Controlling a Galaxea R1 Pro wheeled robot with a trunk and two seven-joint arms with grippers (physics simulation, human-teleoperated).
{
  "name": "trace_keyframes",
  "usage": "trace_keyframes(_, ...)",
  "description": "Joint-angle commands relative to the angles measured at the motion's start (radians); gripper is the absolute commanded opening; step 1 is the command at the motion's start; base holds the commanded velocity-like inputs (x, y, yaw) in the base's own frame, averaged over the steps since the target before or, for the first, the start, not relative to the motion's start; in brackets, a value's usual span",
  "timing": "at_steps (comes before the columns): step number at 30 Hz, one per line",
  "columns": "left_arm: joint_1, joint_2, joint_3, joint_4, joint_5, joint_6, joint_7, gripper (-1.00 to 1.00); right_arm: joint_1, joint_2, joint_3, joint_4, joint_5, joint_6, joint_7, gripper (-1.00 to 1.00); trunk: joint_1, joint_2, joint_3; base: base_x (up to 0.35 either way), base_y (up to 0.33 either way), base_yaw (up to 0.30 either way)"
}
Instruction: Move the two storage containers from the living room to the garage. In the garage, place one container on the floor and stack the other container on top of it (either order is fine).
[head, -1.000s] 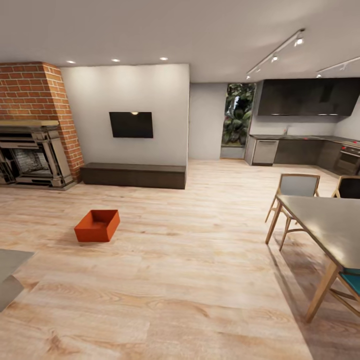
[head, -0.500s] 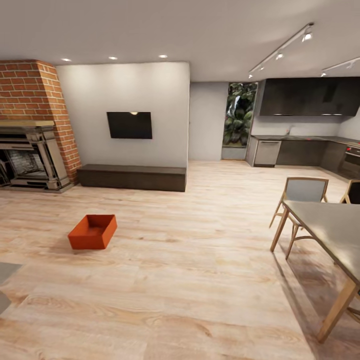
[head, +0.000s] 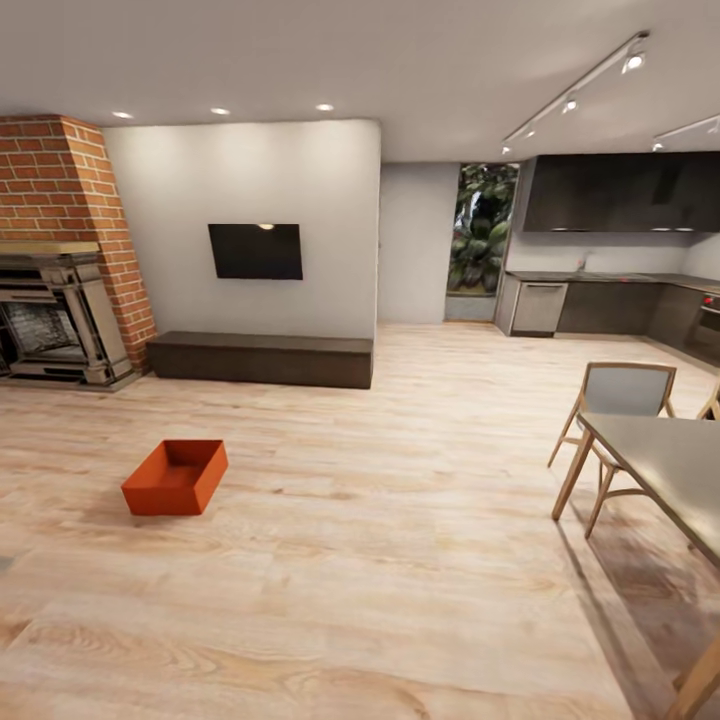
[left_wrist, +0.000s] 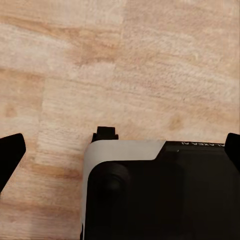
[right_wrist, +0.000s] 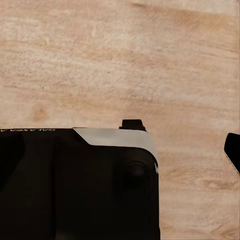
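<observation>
1. Camera shift is the change: across the head views the fireplace (head: 60, 270), the dark bench (head: 262, 358) under the wall TV (head: 255, 251) and the dining table (head: 665, 460) all slide together, so the robot's base or head has moved, not the room's things.
2. One storage container (head: 175, 477), orange-red and open-topped, sits upright on the living room's wood plank floor (head: 400, 560), near the left edge of the head view, well apart from the bench and the dining table, nothing touching it.
3. It now appears lower and further left than a second ago, which fits the view moving; I judge the robot is still travelling, not yet lined up to grasp.
4. Left gripper (left_wrist: 120, 145): dark fingers (left_wrist: 11, 150) show at both picture edges, spread wide over bare planks, holding nothing.
5. Right gripper (right_wrist: 125, 150): one finger tip (right_wrist: 233, 150) shows at the edge, so it appears open and empty too.
6. No container is carried yet; the haul to the garage is all ahead.
</observation>
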Motion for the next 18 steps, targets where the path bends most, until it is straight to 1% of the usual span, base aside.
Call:
trace_keyframes(1,-0.001,0.0,0.0,0.0,0.009,0.001,-0.004,1.0,-0.001,0.0,0.008,0.0,-0.008,-0.002,-0.004,1.0,0.001,-0.001,-0.001,0.322,0.0,0.0)
trace_keyframes(18,-0.001,0.001,0.0,0.0,0.009,0.001,-0.004,1.0,-0.001,0.0,0.008,0.0,-0.009,-0.002,-0.004,1.0,0.001,-0.001,-0.001,0.322,0.0,0.0)
